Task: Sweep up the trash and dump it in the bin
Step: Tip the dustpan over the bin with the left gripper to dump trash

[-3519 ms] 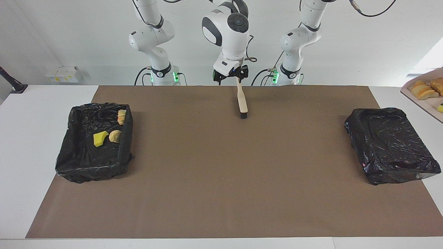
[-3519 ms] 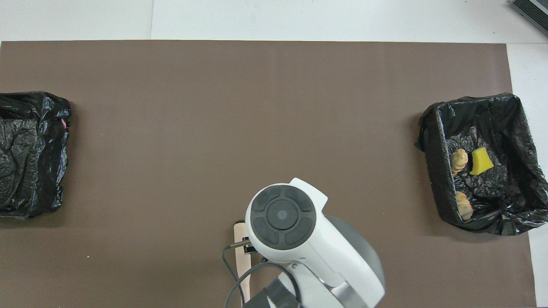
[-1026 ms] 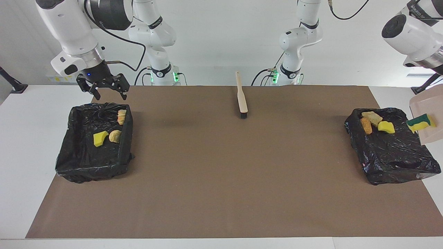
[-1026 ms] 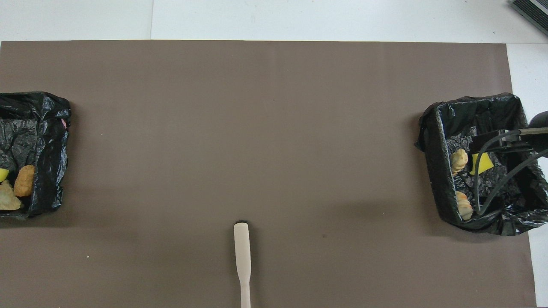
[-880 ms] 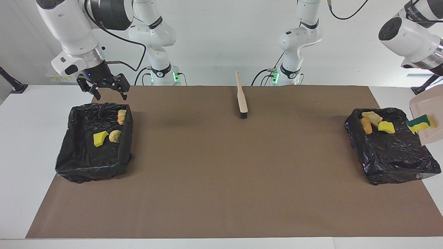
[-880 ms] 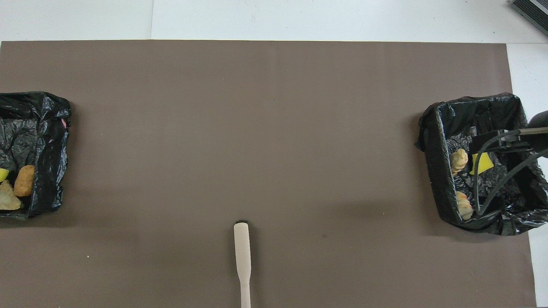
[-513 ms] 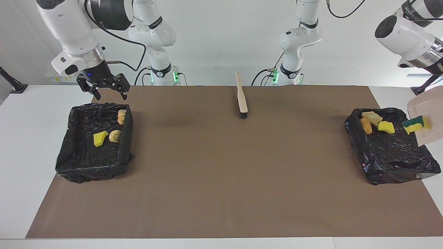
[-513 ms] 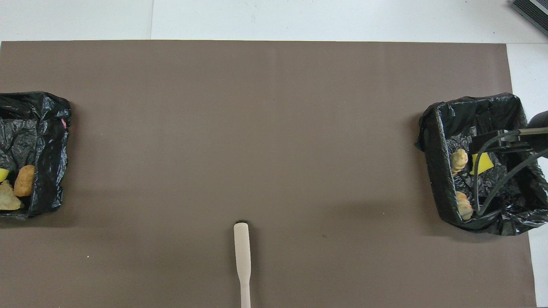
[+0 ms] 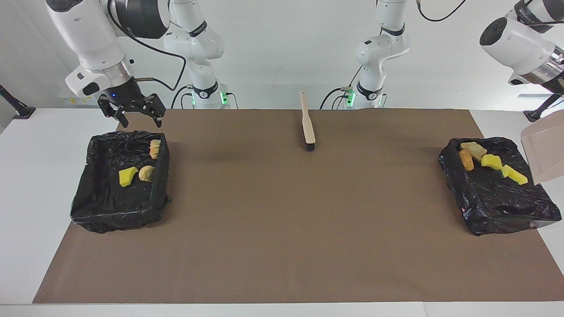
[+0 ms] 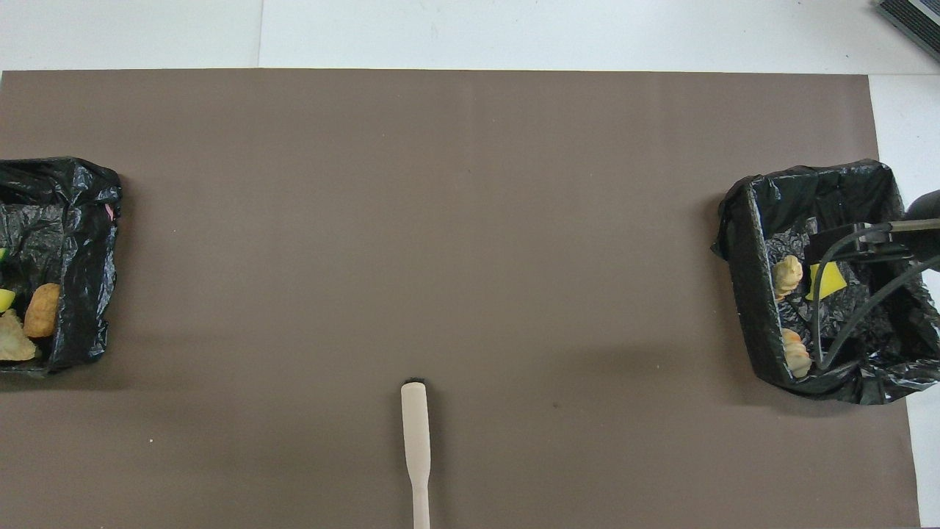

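The trash lies in two black-lined bins. The bin (image 9: 110, 215) at the right arm's end holds a yellow sponge bit (image 9: 128, 176) and two bread-like chunks (image 9: 146, 173). The bin (image 9: 502, 215) at the left arm's end holds a tan chunk (image 9: 473, 149), an orange chunk (image 9: 465, 159), a yellow bit (image 9: 491, 161) and the green-and-yellow sponge bit (image 9: 513, 175). My right gripper (image 9: 131, 115) hangs open and empty over its bin. The beige dustpan (image 9: 544, 152) hangs tilted and empty over the other bin, from my left arm (image 9: 515, 39), whose gripper is past the view's edge.
The beige brush (image 9: 307, 125) with black bristles lies loose on the brown mat (image 9: 282, 229), midway between the bins and close to the robots' edge. White table shows around the mat. A black stand (image 9: 15, 108) sits at the right arm's end.
The green-and-yellow sponge bit slid off the tilted dustpan and now lies in the bin beneath it. The left arm shifted slightly. The right arm moved from above the brush to over its bin, and the brush stayed put.
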Available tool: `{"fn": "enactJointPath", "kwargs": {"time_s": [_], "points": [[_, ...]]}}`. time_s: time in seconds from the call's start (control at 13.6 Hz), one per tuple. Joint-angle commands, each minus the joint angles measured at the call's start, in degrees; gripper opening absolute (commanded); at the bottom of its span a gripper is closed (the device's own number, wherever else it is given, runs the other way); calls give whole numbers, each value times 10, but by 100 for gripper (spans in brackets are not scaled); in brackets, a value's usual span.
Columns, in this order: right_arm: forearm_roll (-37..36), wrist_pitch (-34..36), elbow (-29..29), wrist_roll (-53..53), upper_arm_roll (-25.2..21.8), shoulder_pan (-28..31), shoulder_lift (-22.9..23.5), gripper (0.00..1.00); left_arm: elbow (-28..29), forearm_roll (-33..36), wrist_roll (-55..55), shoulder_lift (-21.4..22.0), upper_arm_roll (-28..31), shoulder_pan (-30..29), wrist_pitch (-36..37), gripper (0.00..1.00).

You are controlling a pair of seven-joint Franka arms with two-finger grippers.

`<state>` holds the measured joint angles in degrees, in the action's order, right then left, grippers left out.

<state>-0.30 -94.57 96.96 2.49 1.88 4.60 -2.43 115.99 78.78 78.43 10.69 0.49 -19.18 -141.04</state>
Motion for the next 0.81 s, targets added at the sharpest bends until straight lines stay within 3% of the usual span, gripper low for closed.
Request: {"fn": "enactJointPath", "kwargs": {"time_s": [0.0,0.22,0.73], "points": [[11,-9,15,-3,2,3,-12,100,15,15,-21,19,-3,5,2,0],[11,-9,15,-3,2,3,-12,100,9,-3,-26,21,-6,44,58,0],[11,-9,15,-3,2,3,-12,100,-3,-245,-41,23,-8,140,102,0]]}}
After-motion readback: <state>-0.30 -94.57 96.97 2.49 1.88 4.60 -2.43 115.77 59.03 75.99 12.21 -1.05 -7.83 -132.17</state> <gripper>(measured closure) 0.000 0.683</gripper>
